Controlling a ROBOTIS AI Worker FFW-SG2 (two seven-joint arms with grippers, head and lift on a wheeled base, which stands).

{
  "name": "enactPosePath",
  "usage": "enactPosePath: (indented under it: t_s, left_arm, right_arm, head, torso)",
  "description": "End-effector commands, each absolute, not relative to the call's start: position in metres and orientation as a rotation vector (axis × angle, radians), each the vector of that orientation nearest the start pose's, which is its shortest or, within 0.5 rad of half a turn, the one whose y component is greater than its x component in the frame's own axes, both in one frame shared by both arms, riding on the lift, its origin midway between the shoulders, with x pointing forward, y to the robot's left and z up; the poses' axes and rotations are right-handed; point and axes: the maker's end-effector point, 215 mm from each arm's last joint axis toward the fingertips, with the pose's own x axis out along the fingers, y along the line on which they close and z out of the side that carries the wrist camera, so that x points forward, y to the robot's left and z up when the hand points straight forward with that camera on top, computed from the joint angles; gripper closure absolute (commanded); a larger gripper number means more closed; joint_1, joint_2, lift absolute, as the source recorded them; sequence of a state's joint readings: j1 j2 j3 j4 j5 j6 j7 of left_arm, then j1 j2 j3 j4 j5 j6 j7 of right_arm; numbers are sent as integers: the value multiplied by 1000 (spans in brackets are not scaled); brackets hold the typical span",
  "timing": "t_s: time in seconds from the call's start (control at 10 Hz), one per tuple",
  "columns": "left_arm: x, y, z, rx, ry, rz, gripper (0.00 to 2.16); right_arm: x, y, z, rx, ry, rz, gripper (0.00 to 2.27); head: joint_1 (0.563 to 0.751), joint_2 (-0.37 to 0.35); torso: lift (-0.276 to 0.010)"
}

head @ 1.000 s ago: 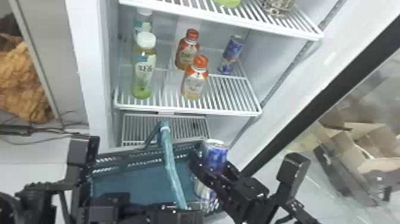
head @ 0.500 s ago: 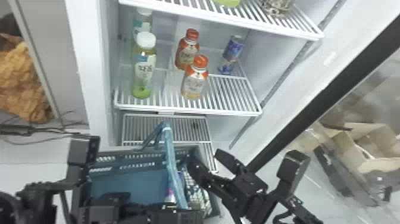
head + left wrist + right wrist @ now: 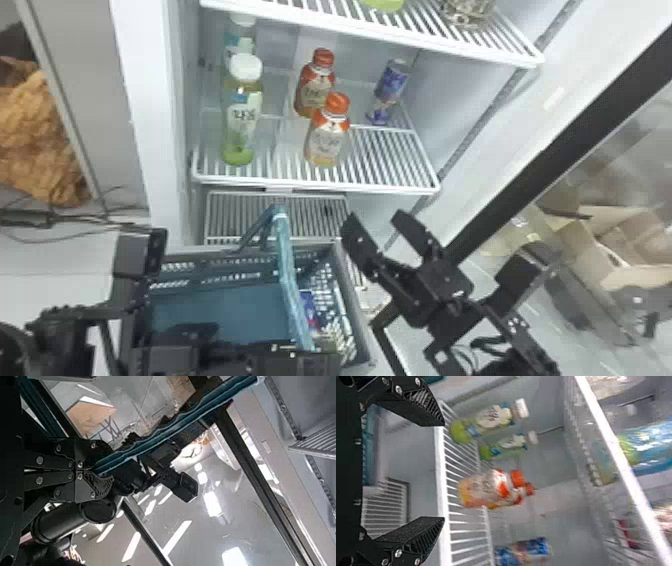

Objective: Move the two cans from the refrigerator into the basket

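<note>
In the head view, my right gripper [image 3: 375,227] is open with nothing between its fingers, just above the basket's right rear corner. The right wrist view has the same gripper [image 3: 443,471] facing the shelf. One blue can [image 3: 392,85] stands at the right of the middle shelf; that can [image 3: 524,552] lies sideways in the right wrist view. Another blue can [image 3: 308,310] is inside the blue basket [image 3: 351,300], partly behind its handle [image 3: 286,280]. My left gripper [image 3: 300,350] is at the handle's lower end; in the left wrist view, the gripper [image 3: 95,471] is shut on it.
Two orange-capped bottles [image 3: 327,135] and two green bottles [image 3: 241,120] share the middle shelf [image 3: 315,186] with the can. An upper shelf [image 3: 380,35] spans above. The dark-edged door [image 3: 560,145] stands open at the right.
The can that my right gripper held over the basket has been let go and is inside it. The right gripper has opened and moved up and to the right. The left gripper has stayed put.
</note>
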State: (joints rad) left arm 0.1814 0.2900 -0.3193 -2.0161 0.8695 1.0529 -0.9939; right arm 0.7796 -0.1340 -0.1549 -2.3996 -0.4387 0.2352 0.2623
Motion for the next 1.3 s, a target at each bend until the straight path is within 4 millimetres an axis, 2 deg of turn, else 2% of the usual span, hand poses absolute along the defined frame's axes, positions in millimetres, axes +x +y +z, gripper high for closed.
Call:
enactPosePath:
  t_s: [0.0, 0.1, 0.5, 0.9, 1.2]
  left_arm:
    - [219, -67, -304, -873, 743, -1659, 1190]
    - [220, -68, -303, -870, 744, -1663, 1190]
    - [217, -69, -303, -871, 752, -1670, 1188]
    - [217, -69, -302, -873, 752, -1671, 1190]
    - [216, -70, -301, -868, 756, -1679, 1190]
  right_arm:
    - [382, -235, -291, 216, 62, 251, 171]
    - [391, -243, -289, 210, 24, 232, 171]
    - [424, -268, -305, 186, -34, 174, 176]
    - [452, -292, -297, 140, -112, 108, 176]
    - [476, -301, -295, 120, -140, 84, 177]
  head:
    - [695, -350]
    - [695, -350]
    - [695, -350]
    - [695, -350]
    - [695, -350]
  torso:
    - [-266]
    - [-266]
    - [-266]
    - [-266]
    - [-266]
